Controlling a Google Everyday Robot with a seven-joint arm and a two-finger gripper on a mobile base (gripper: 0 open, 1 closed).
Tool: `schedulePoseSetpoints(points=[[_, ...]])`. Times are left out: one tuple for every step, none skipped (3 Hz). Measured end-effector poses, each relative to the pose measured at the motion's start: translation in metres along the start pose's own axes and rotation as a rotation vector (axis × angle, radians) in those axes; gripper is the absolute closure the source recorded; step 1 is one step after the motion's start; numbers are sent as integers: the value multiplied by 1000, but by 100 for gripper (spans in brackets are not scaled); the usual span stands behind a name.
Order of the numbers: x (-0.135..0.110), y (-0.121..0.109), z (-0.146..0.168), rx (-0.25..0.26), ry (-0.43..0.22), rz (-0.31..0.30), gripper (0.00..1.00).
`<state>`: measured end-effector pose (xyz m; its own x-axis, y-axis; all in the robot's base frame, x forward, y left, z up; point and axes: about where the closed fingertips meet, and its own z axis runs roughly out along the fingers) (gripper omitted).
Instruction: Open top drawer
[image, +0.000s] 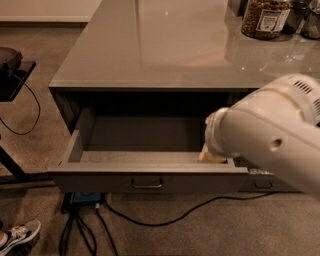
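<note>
The top drawer (145, 176) stands pulled far out from under the grey tabletop (165, 45), and its deep tray is open to view with a pale floor inside. The small handle (147, 184) sits in the middle of the drawer's front panel. The gripper (212, 156) is at the right end of the drawer, raised above the tray. The thick white arm (270, 135) covers most of it, so it cannot be told if the gripper is open or closed. Above the drawer, at the far right of the tabletop, stands a jar (265, 17) with brown contents. Below the drawer, black cables (165, 218) lie on the carpet, and a shoe (17, 235) lies to the lower left of the drawer.
</note>
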<state>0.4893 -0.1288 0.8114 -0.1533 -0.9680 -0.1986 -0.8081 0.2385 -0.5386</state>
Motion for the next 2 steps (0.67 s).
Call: schedulePoseSetpoints(points=[[-1,-45,-4,74,-84,-8,63],[-3,-84,23,102,-156,-22,86]])
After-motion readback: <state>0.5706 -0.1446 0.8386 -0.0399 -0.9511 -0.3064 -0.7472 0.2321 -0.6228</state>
